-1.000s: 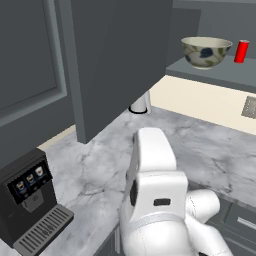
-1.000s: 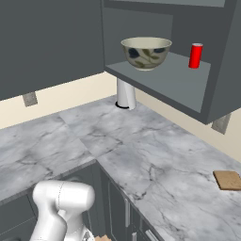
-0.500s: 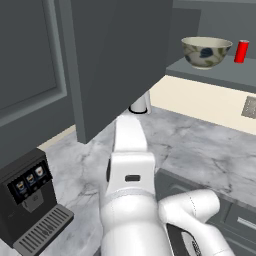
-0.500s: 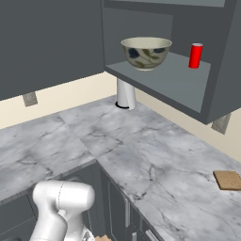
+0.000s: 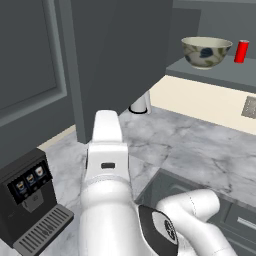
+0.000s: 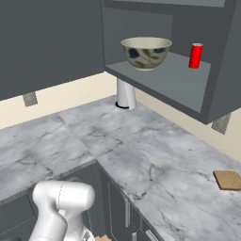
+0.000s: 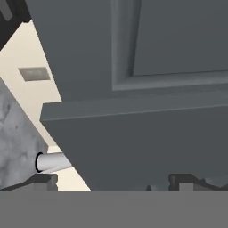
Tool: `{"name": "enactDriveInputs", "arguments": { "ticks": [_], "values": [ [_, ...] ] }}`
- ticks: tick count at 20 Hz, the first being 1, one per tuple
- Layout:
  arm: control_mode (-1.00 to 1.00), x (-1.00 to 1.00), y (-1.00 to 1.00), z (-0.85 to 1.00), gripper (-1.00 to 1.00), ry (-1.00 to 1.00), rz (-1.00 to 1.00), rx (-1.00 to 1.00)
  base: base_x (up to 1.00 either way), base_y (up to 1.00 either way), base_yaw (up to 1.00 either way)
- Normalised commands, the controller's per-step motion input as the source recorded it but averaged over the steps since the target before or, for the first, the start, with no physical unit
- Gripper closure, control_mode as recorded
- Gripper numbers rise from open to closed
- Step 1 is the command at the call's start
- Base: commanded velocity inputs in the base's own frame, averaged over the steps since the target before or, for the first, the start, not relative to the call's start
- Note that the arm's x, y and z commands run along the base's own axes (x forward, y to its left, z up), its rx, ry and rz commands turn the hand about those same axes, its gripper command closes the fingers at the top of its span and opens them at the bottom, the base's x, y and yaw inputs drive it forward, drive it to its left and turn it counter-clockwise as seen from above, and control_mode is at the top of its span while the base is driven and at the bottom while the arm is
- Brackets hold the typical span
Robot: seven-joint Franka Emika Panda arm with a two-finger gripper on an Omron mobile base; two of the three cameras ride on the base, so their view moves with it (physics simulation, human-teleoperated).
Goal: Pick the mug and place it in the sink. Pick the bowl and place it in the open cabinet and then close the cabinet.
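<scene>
Bowl sits on the open cabinet shelf near its front edge, beside a red can. Closing step in hand. Gripper jaws wide apart, empty, facing the cabinet door. Next: push door shut.

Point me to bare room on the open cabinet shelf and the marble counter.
Shelf: a free patch between the round patterned bowl and the red can, plus the front strip of the dark grey cabinet shelf. The grey marble counter is bare between the white paper roll and the brown square pad. Crowded near the black coffee machine.
</scene>
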Motion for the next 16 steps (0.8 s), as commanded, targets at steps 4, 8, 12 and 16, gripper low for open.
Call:
{"name": "enactDriveInputs", "arguments": {
  "ticks": [4, 8, 12, 16],
  "values": [
    [-1.0, 0.14, 0.34, -0.09, -1.0, 0.0, -0.01, 0.0, 0.0, 0.0, 0.0],
    [-1.0, 0.14, 0.21, -0.05, -1.0, 0.0, -0.01, 0.0, 0.0, 0.0, 0.0],
    [-1.0, 0.17, 0.11, -0.06, -1.0, 0.01, 0.0, 0.0, 0.0, 0.0, 0.0],
    [-1.0, 0.3, 0.27, -0.12, -1.0, 0.0, 0.0, 0.0, 0.0, 0.0, 0.0]
  ]
}}
